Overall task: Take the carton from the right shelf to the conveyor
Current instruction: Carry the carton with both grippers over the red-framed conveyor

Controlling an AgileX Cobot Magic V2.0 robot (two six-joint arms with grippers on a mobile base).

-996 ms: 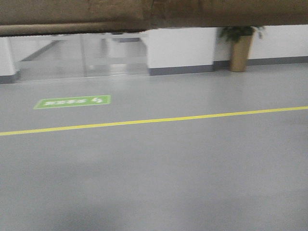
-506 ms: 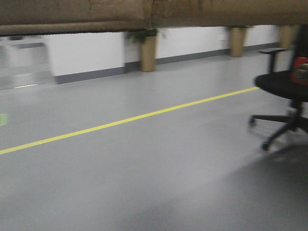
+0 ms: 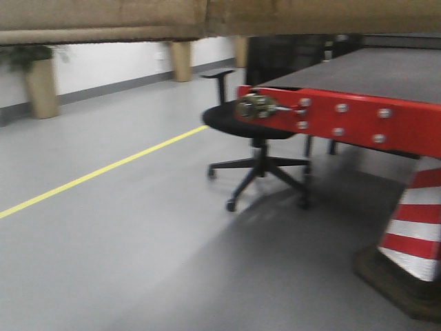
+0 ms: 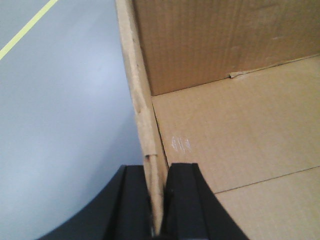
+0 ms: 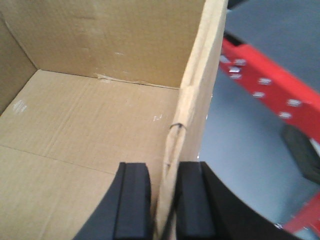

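Brown cardboard carton [image 4: 235,130] hung near red-edged grey conveyor [image 3: 372,72], frame right.
Your left gripper [image 4: 159,200] and right gripper [image 5: 164,200] clamped opposite walls, sharing its weight.

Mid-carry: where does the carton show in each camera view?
Front view: carton, a brown band along the top edge.
Left wrist: carton wall up the centre, interior filling the right.
Right wrist: carton wall right of centre, interior filling the left.
Shared landmark: red-edged conveyor, front and right-wrist views.
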